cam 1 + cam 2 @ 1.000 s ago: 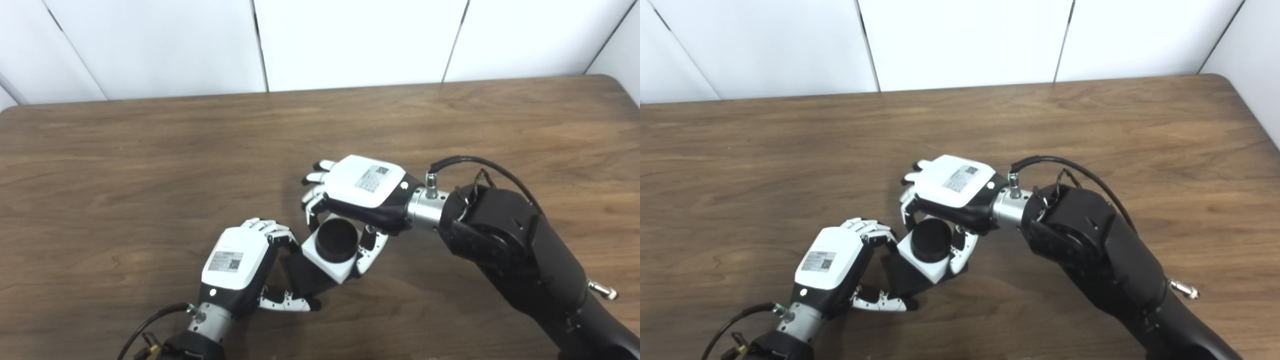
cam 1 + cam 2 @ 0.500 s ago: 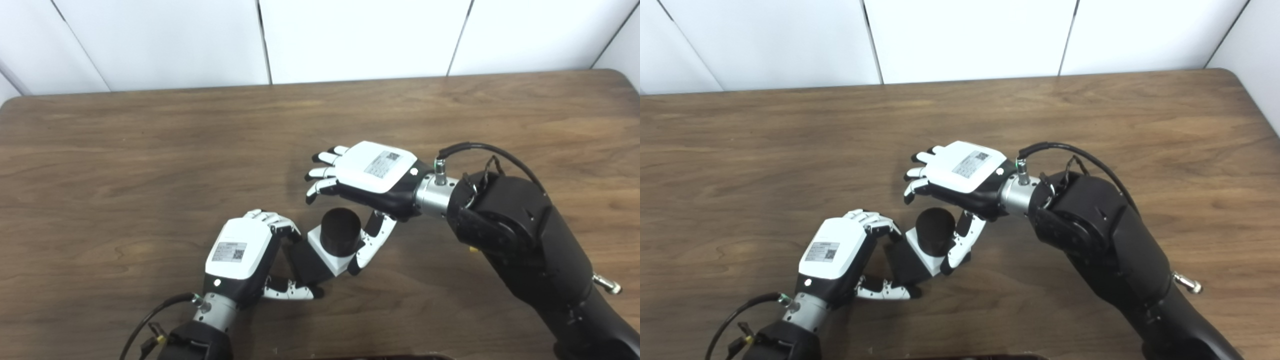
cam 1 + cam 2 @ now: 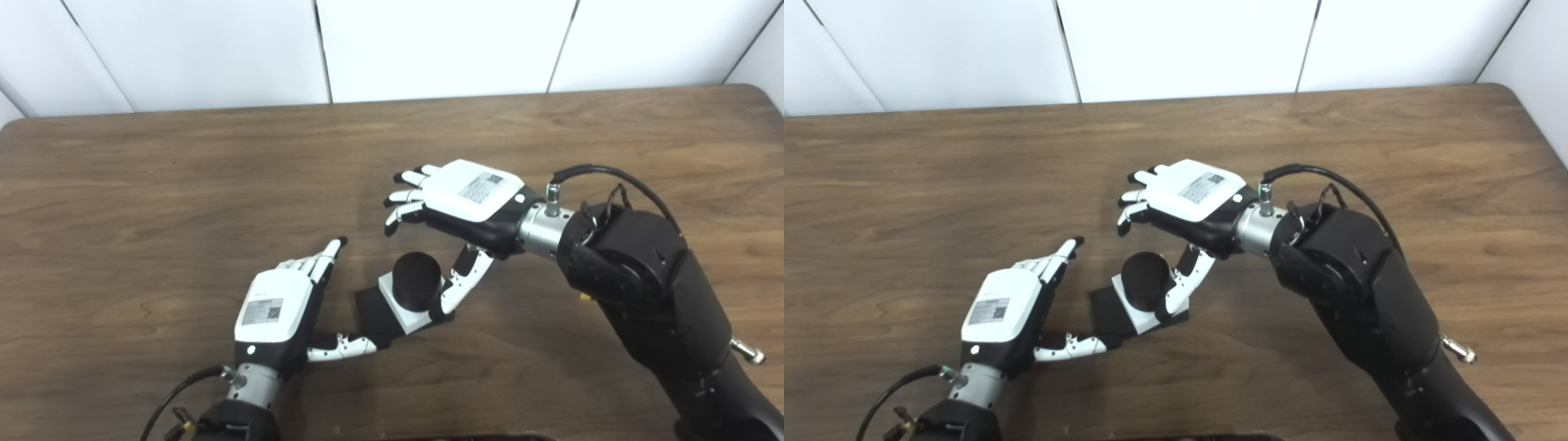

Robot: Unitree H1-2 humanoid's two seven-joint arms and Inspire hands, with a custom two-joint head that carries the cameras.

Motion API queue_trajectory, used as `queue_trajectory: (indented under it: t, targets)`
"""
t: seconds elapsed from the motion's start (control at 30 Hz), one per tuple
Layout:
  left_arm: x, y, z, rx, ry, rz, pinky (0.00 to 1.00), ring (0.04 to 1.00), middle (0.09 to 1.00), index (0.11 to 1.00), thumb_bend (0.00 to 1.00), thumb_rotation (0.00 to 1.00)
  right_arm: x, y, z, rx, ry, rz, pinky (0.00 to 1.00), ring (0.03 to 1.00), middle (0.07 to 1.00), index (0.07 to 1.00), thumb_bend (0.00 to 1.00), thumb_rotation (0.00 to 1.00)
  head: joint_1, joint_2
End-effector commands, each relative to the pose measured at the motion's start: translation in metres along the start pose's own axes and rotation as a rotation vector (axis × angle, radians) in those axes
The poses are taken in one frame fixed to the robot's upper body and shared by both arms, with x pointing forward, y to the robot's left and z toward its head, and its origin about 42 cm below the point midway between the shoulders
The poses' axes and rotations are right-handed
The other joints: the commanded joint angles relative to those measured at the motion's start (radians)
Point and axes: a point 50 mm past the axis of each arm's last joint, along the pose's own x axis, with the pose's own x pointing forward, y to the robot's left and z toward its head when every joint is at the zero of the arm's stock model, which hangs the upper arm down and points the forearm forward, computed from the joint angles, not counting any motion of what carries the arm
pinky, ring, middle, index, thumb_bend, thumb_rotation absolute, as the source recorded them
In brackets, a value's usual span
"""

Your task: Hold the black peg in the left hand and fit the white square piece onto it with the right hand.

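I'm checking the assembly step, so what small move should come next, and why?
Probably draw both hands straight back. The white square piece already sits around the round black peg, resting on the brown wooden table. The left hand and right hand are open, holding nothing, though each thumb looks close to the assembly.

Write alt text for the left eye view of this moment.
A white square piece sits fitted over a black round peg with a flat black base on a brown wooden table. Both robot hands are open beside it, the left hand to its left and the right hand above and behind.
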Motion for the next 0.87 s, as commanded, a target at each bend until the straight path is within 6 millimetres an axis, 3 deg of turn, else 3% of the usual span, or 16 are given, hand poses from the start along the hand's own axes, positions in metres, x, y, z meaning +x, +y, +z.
queue_trajectory:
  t: [0.0, 0.13, 0.3, 0.37, 0.43, 0.5, 0.57, 0.7, 0.83]
  targets:
    - [0.0, 0.017, 0.008, -0.04, -0.02, 0.085, 0.81, 0.818, 0.869, 0.965, 1.0, 0.69, -0.003, -0.014, -0.002, -0.003, 0.005, -0.08, 1.0, 1.0, 0.912, 0.772, 1.0, 0.54, 0.001, -0.001]
    - [-0.01, 0.031, 0.006, -0.156, -0.01, 0.09, 0.77, 0.824, 0.876, 0.974, 1.0, 0.67, -0.006, -0.015, -0.009, 0.046, 0.013, -0.102, 1.0, 1.0, 0.908, 0.777, 1.0, 0.54, 0.003, -0.005]
    - [-0.027, 0.047, -0.003, -0.406, 0.051, 0.105, 0.69, 0.834, 0.887, 0.99, 1.0, 0.7, -0.019, -0.01, -0.028, 0.264, 0.042, -0.104, 1.0, 0.985, 0.919, 0.824, 1.0, 0.54, 0.005, -0.012]
    - [-0.034, 0.053, -0.009, -0.564, 0.048, 0.116, 0.78, 0.861, 0.901, 0.991, 1.0, 0.69, -0.03, -0.006, -0.038, 0.371, 0.067, -0.098, 1.0, 0.987, 0.931, 0.853, 0.96, 0.62, 0.001, -0.015]
    - [-0.04, 0.057, -0.017, -0.706, 0.048, 0.137, 0.86, 0.879, 0.915, 0.978, 1.0, 0.68, -0.042, 0.003, -0.046, 0.484, 0.09, -0.114, 0.97, 0.978, 0.937, 0.873, 0.9, 0.84, -0.002, -0.021]
    - [-0.045, 0.059, -0.024, -0.764, 0.043, 0.157, 0.88, 0.86, 0.909, 0.966, 1.0, 0.71, -0.053, 0.013, -0.052, 0.588, 0.114, -0.144, 0.9, 0.965, 0.941, 0.885, 0.8, 0.97, -0.007, -0.024]
    - [-0.049, 0.06, -0.033, -0.783, 0.043, 0.179, 0.85, 0.839, 0.9, 0.957, 0.95, 0.8, -0.063, 0.023, -0.057, 0.669, 0.135, -0.177, 0.85, 0.953, 0.941, 0.893, 0.72, 0.99, -0.009, -0.025]
    - [-0.052, 0.055, -0.047, -0.898, 0.082, 0.249, 0.86, 0.872, 0.9, 0.95, 0.83, 0.86, -0.085, 0.051, -0.06, 0.884, 0.214, -0.305, 0.97, 0.979, 0.963, 0.929, 0.66, 1.0, -0.024, -0.03]
    - [-0.053, 0.049, -0.049, -0.968, 0.108, 0.313, 0.87, 0.886, 0.908, 0.936, 0.75, 0.91, -0.099, 0.073, -0.05, 0.955, 0.273, -0.404, 0.97, 0.996, 0.994, 0.981, 0.61, 1.0, -0.047, -0.03]
